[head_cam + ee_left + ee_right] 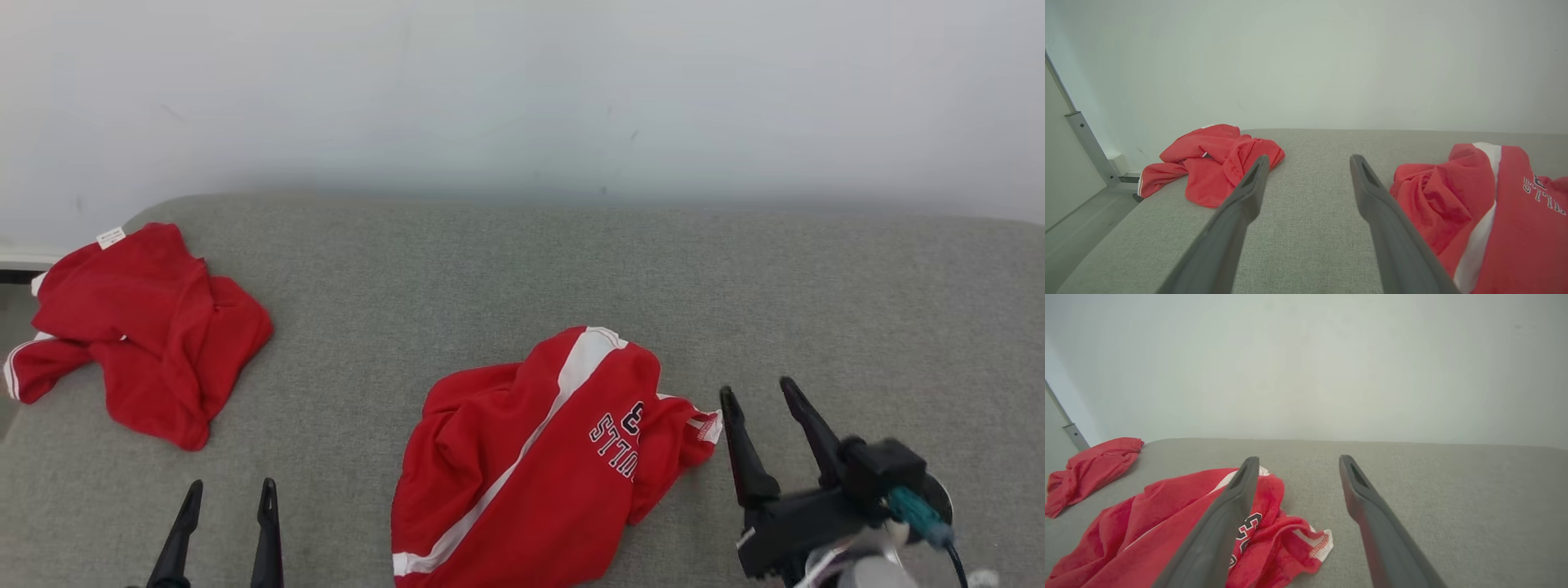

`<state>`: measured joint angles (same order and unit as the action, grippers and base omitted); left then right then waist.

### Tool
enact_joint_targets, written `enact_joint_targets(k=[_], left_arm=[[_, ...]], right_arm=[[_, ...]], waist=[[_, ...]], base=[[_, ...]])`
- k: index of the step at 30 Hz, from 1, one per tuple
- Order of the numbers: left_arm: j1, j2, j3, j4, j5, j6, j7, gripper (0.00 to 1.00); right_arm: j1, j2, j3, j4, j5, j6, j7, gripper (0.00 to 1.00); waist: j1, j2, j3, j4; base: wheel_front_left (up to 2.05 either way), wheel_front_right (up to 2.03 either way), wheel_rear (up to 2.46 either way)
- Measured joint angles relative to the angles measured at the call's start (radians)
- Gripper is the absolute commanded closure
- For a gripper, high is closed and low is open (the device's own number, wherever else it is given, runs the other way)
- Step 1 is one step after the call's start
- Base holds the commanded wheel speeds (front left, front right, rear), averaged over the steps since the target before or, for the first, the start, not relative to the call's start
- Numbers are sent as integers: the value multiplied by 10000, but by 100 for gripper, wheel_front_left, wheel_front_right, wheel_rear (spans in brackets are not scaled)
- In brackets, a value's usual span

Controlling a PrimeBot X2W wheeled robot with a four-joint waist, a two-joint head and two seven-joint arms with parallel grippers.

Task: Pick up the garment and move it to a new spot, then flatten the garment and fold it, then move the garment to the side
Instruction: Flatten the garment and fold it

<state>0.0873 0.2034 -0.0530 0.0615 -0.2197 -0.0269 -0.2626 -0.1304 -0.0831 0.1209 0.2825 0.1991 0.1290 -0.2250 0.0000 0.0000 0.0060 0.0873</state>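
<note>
A crumpled red garment (531, 465) with a white stripe and dark lettering lies at the front middle of the grey surface; it also shows as the garment (1490, 216) and the garment (1167, 522) in the wrist views. My right gripper (755, 396) is open just right of its white-edged corner, nothing between the fingers; its own view shows the gripper (1298, 459) above the cloth's right edge. My left gripper (230, 488) is open at the lower left, apart from the garment; in its view the gripper (1308, 158) is empty.
A second crumpled red garment (139, 331) with a white tag lies at the surface's far left edge, also seen as the second garment (1216, 161). The grey padded surface (816, 294) meets a white wall behind. A metal post (1090, 147) stands beyond the left edge.
</note>
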Motion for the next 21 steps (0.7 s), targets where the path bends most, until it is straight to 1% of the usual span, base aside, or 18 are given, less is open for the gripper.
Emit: enact_joint_targets(k=[4,11,15,21], left_arm=[[-248,-213,-44,128,90,-173,0,0],[-724,-652,-201,393,341,-439,0,0],[-969,-871,-255,539,376,-541,0,0],[-1207,-1106,-326,755,433,-713,0,0]], right_arm=[[-1478,-393,704,742,59,0,612,0],[-3692,-1110,1664,2704,439,4,1559,0],[-4510,-1413,2259,3935,748,12,2105,0],[-5408,-1662,3064,5568,1300,12,2740,0]], waist=[[0,0,73,279],[0,0,282,1004],[1,0,435,1490],[1,1,710,2157]], base=[[0,0,0],[0,0,0],[0,0,0],[0,0,0]])
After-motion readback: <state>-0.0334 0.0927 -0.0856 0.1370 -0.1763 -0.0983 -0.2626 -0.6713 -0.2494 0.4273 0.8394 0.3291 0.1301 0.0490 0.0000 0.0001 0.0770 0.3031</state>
